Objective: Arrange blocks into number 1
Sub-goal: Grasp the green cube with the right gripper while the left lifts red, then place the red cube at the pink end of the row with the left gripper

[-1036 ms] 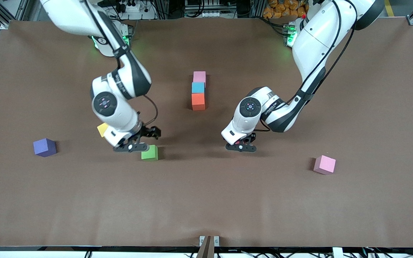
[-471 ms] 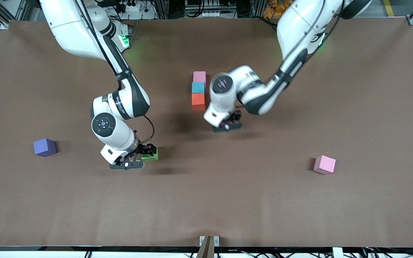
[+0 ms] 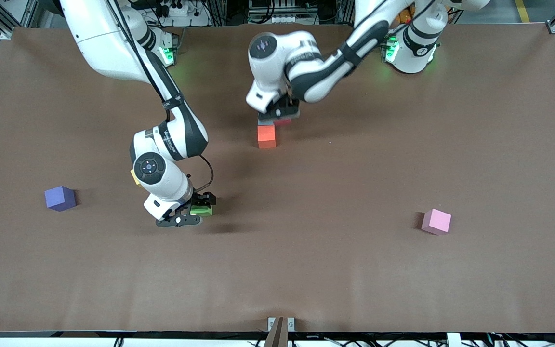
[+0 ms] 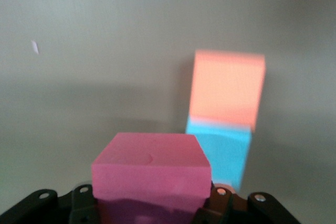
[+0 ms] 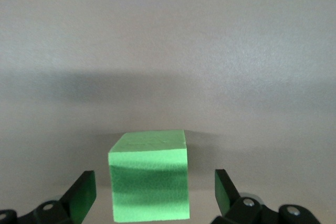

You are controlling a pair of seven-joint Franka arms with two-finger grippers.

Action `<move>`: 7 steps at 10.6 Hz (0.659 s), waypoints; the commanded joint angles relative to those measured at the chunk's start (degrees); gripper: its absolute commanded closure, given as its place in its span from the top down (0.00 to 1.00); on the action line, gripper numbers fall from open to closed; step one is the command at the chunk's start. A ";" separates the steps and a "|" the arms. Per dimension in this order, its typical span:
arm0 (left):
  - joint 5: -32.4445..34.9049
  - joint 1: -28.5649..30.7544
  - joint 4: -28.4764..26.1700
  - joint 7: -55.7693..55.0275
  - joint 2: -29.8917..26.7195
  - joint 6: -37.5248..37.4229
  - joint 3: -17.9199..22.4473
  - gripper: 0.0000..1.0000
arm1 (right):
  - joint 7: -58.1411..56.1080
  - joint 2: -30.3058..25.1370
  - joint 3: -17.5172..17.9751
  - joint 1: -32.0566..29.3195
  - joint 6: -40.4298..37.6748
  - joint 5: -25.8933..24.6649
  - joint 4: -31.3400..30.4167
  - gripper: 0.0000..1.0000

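My left gripper (image 3: 279, 115) is shut on a red block (image 4: 151, 169) and hangs low over the column of blocks in the middle of the table. In the left wrist view the light blue block (image 4: 227, 156) and the orange block (image 4: 228, 90) lie in a line, touching, just beside the held red block. From the front only the orange block (image 3: 267, 136) shows; the arm hides the others. My right gripper (image 3: 193, 212) is open and above the green block (image 5: 149, 179), with a gap at each finger (image 5: 84, 195). A pink block (image 3: 436, 221) lies alone toward the left arm's end.
A purple cube (image 3: 59, 198) sits toward the right arm's end of the table. A yellow cube (image 3: 134, 177) peeks out from under the right arm's wrist. Brown table (image 3: 306, 270) stretches bare toward the front camera.
The left arm has carried the red block away from the front camera to the column. The right gripper has come down toward the green block, still open.
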 commanded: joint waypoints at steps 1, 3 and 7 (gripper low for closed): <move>-0.81 1.18 -4.16 -4.75 -0.83 -0.07 -7.17 0.00 | -0.74 1.86 -0.77 1.07 1.11 0.56 0.32 1.00; -2.23 -0.14 -5.04 -7.21 0.57 1.15 -10.00 0.00 | -0.73 2.04 -0.77 1.16 1.47 0.56 -0.21 1.00; -1.62 -2.77 -9.78 -9.25 1.89 9.40 -10.45 0.00 | -0.56 1.96 -2.70 1.16 2.87 0.64 -1.71 0.60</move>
